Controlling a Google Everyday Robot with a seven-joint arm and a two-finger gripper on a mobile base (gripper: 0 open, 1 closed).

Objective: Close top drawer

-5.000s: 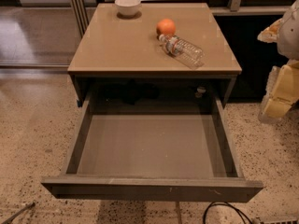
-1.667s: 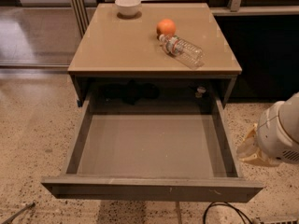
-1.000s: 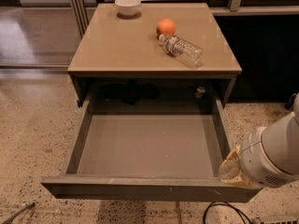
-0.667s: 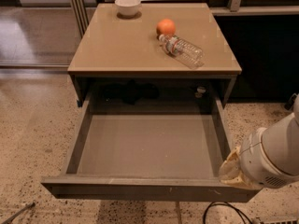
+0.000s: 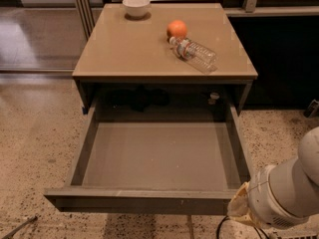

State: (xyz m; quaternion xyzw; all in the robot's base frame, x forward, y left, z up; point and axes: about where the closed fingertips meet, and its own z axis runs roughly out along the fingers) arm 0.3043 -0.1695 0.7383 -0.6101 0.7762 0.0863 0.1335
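The top drawer (image 5: 139,201) is pulled far out from under the tan table top (image 5: 124,49). Its smooth grey inside (image 5: 159,153) holds nothing, and its dark grey front faces me at the bottom of the view. My gripper (image 5: 239,207) is at the lower right, at the right end of the drawer front. Only a beige part of it shows, in front of the thick white arm (image 5: 286,193). I cannot tell whether it touches the front.
On the table top stand a white bowl (image 5: 136,5), an orange (image 5: 177,29) and a plastic bottle (image 5: 195,54) lying on its side. Speckled floor (image 5: 35,143) surrounds the table. A black cable (image 5: 222,227) lies by the arm. A dark cabinet (image 5: 289,59) stands on the right.
My arm has come down from the right edge to the right end of the drawer front. The drawer is as far out as before.
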